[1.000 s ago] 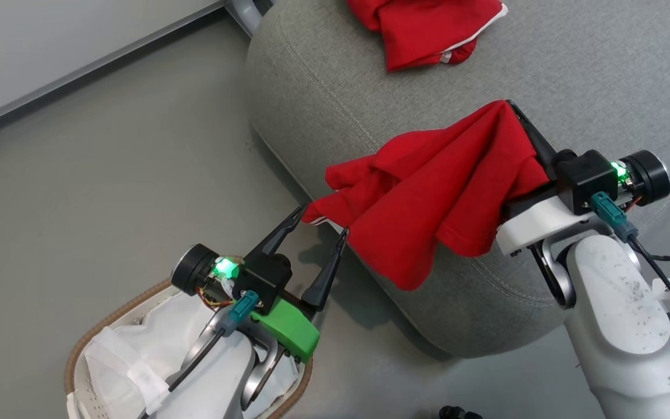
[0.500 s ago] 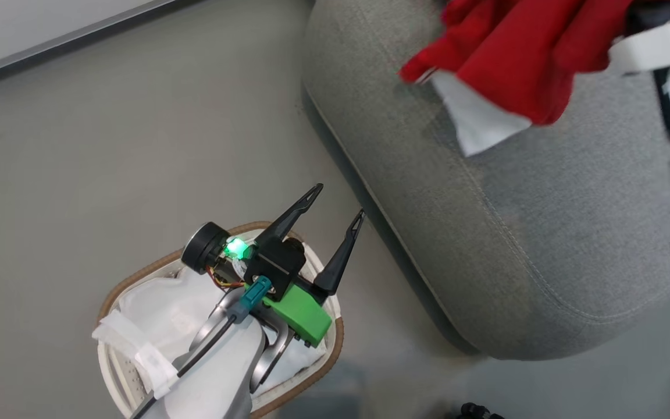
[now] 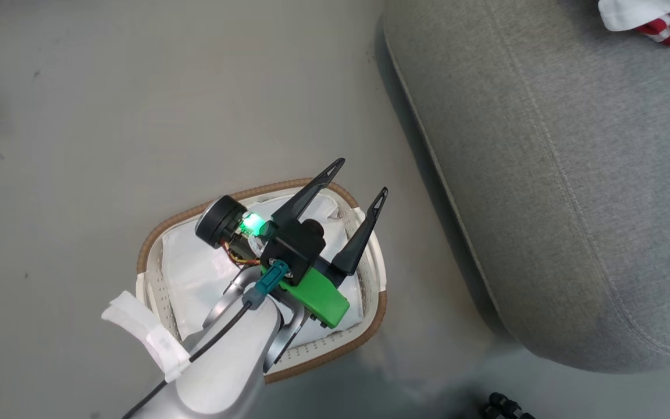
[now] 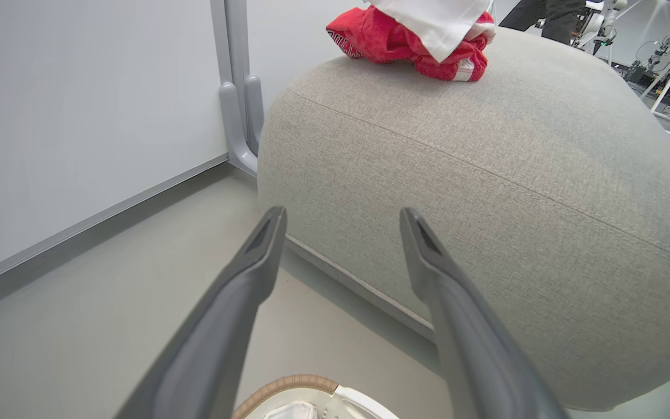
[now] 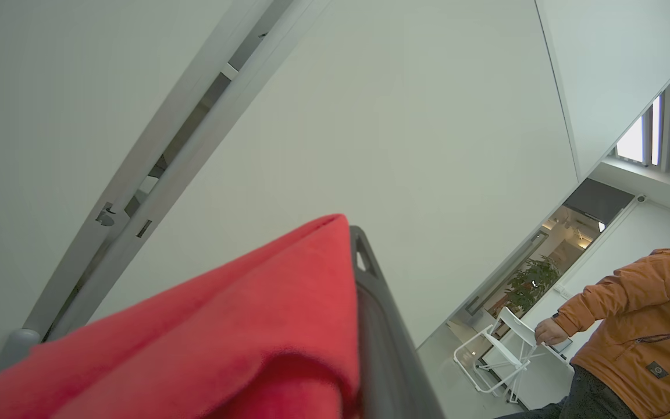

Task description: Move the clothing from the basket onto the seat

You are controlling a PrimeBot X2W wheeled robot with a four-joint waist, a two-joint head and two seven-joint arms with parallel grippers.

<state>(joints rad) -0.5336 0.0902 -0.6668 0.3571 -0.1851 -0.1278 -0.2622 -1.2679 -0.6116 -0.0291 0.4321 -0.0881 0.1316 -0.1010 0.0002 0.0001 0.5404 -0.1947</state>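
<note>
One red garment is draped over the right gripper, whose fingers are closed on the cloth; only one dark finger shows beside the fold, and that wrist view looks up at a pale wall, so how high the cloth hangs over the cushion cannot be told. A second red garment lies bunched on top of the seat, well back from its rounded front edge. A white fold sits or hangs over it, and which garment that fold belongs to is unclear. The basket stands on the floor just beside the seat. Its white liner is in view with no red on it, though the left forearm covers part of the inside. The left gripper hovers above the basket with its fingers spread wide and nothing between them. A person in an orange jacket stands far off. The step in hand looks like the delivery of the last garment. The next move calls for lowering the right gripper over the cushion near the first garment, opening the fingers, and drawing back so the draped cloth slides off rather than clinging.
</note>
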